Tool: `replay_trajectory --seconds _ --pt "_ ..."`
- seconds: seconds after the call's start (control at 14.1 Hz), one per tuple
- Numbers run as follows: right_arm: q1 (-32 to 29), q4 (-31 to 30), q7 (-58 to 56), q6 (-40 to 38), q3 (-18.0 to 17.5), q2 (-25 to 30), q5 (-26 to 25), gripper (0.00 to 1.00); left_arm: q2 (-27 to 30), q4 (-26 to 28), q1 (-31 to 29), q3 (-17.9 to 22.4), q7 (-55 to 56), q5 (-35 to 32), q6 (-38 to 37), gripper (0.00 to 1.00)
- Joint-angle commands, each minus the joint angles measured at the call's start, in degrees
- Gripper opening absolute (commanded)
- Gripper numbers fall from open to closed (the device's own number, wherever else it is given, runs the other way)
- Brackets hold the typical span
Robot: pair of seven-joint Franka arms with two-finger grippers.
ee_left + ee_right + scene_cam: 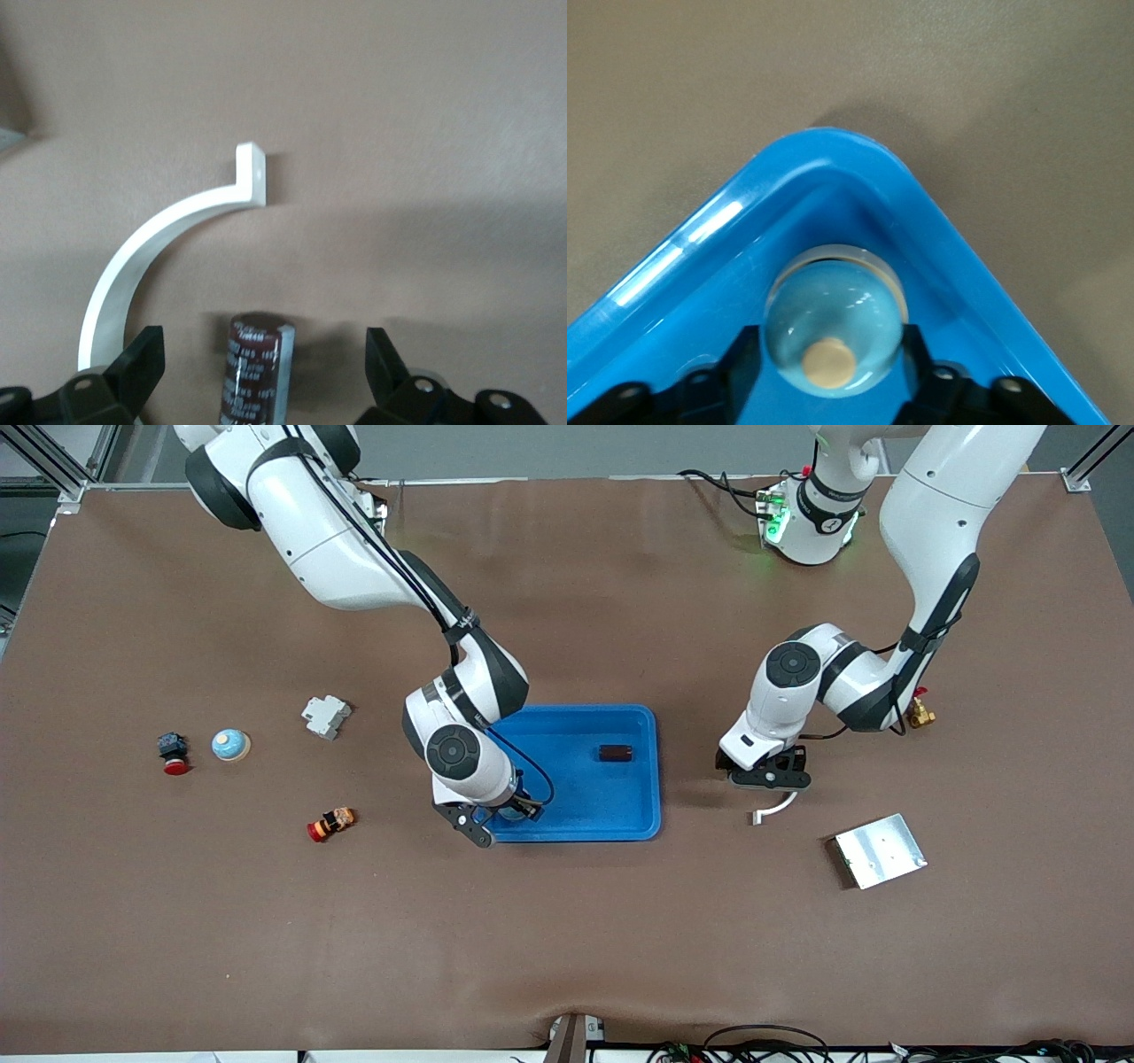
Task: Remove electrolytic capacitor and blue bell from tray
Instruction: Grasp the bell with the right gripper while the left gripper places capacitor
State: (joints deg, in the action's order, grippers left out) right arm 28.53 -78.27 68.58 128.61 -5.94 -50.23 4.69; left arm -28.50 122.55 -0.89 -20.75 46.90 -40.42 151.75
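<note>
A light blue bell point(833, 319) with a tan button sits in a corner of the blue tray point(833, 159), the corner nearest the front camera toward the right arm's end. My right gripper point(831, 341) is closing on it, a finger on each side. In the front view that gripper point(496, 819) covers most of the bell. A dark brown capacitor point(257, 367) rests on the brown table between the wide-apart fingers of my open left gripper point(263, 341); neither finger touches it. In the front view the left gripper point(766, 779) hides it. Another capacitor point(615, 754) lies in the tray point(651, 779).
A white curved bracket point(776, 808) lies just beside the left gripper, a metal plate point(880, 850) nearer the camera. A brass fitting point(920, 713) sits under the left arm. Toward the right arm's end lie a second bell point(230, 744), a white breaker point(325, 716) and two red-capped buttons point(174, 753), point(331, 824).
</note>
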Motion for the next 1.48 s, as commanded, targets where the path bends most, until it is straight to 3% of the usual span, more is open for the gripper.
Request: replay_trajectory --seconds 0.0,0.14,0.35,0.49,0.64,0.85,0.99,1.2,1.41 --pt "0.12 1.80 0.77 -0.90 0.22 -0.31 -0.56 0.23 2.74 0.32 -0.34 -1.22 2.83 3.84 -0.23 1.00" --pt "-0.05 1.80 0.51 -1.16 0.14 1.18 -0.13 0.12 3.89 0.23 -0.52 -2.35 6.34 4.30 -0.49 1.00" --pt "-0.84 1.80 -0.46 -4.85 -0.21 4.08 -0.12 0.01 5.12 -0.12 -0.43 -4.82 18.10 10.17 -1.80 1.00" --pt "-2.16 1.37 -4.57 -6.95 -0.22 7.06 0.23 0.00 4.69 -3.00 0.01 -6.92 26.45 12.99 -5.91 1.00" --pt "-5.66 1.28 -14.47 -14.75 -0.22 9.44 0.40 0.00 4.33 -5.56 0.18 -9.12 34.45 14.49 -11.97 1.00" --pt "-11.64 -1.35 -27.05 -21.28 -0.04 13.22 0.58 0.00 4.25 -6.88 0.71 -10.88 41.40 17.64 -14.02 1.00" --pt "-16.90 -6.78 -38.37 -21.21 0.05 16.81 0.49 0.00 4.25 -6.97 0.97 -12.55 49.11 21.76 -14.03 1.00" --pt "-24.12 -12.07 -53.85 -20.94 0.31 20.08 -0.12 0.00 4.16 -9.51 4.39 -13.44 61.87 22.75 -14.11 1.00" --pt "-26.85 -15.14 -66.16 -18.15 3.82 20.44 -0.74 0.00 4.16 -12.94 5.71 -13.61 68.48 23.02 -16.04 1.00"
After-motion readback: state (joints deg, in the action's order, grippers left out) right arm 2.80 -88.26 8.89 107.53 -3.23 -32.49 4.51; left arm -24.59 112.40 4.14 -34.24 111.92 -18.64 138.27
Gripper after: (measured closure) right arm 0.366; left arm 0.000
